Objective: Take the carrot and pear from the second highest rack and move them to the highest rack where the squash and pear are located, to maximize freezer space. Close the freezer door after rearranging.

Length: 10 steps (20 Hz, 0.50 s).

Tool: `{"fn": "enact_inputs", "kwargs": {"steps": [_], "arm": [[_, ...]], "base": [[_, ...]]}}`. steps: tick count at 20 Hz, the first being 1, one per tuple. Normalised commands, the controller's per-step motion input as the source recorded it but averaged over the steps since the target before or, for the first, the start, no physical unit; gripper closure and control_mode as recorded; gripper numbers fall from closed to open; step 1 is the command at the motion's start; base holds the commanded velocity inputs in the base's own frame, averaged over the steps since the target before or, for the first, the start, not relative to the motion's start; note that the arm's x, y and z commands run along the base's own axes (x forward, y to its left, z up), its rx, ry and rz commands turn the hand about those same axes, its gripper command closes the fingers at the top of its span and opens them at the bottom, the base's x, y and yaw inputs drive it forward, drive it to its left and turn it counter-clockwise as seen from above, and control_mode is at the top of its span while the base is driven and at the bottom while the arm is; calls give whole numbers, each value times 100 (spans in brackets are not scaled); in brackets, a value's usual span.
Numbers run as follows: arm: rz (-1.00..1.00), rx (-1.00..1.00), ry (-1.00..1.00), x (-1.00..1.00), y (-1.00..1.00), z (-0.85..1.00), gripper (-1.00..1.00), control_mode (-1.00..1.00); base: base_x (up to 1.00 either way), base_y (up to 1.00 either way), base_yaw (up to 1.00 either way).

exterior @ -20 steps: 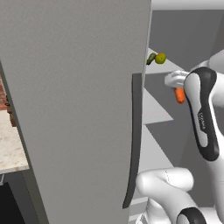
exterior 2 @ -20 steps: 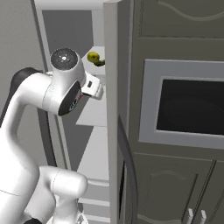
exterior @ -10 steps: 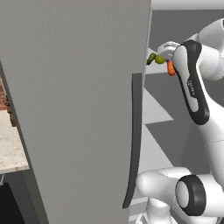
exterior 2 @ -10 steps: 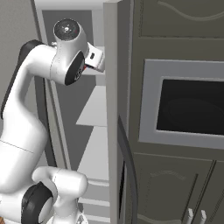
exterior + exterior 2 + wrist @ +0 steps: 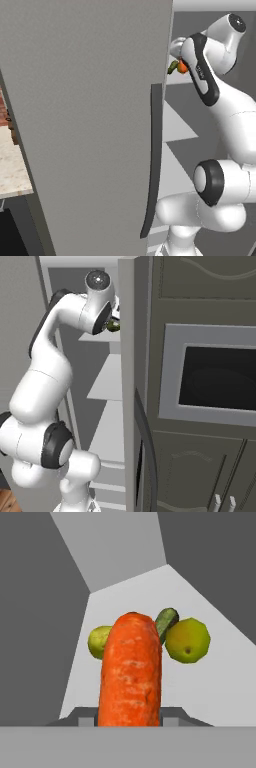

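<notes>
My gripper (image 5: 131, 714) is shut on the bright orange carrot (image 5: 131, 672), which stands up large in front of the hand camera and hides the fingertips. Just beyond it on the highest rack (image 5: 210, 687) lie a yellow-green pear (image 5: 187, 639), the dark green squash (image 5: 166, 621) and a second pear (image 5: 98, 642), partly hidden by the carrot. In the left base view the carrot (image 5: 183, 67) is held at top-shelf height beside the squash (image 5: 173, 67). The freezer door (image 5: 127, 406) stands open, seen edge-on to the right of the arm.
A plain grey door (image 5: 90, 125) with a long dark handle (image 5: 152, 160) stands to the left of the arm. Lower shelves (image 5: 112, 381) run below the hand. A dark built-in oven (image 5: 215, 376) sits in the cabinets on the right, and a stone counter (image 5: 12, 170) on the far left.
The arm has risen and reached forward with the carrot, from below the top shelf up to the level of the squash and pear.
</notes>
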Motion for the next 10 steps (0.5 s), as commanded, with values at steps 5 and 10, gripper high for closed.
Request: {"fn": "enact_inputs", "kwargs": {"steps": [5,10], "arm": [[0,0,0,80,-22,-7,100,-100],[0,0,1,31,-9,-9,100,-100]], "base": [[0,0,0],[0,0,0]]}}
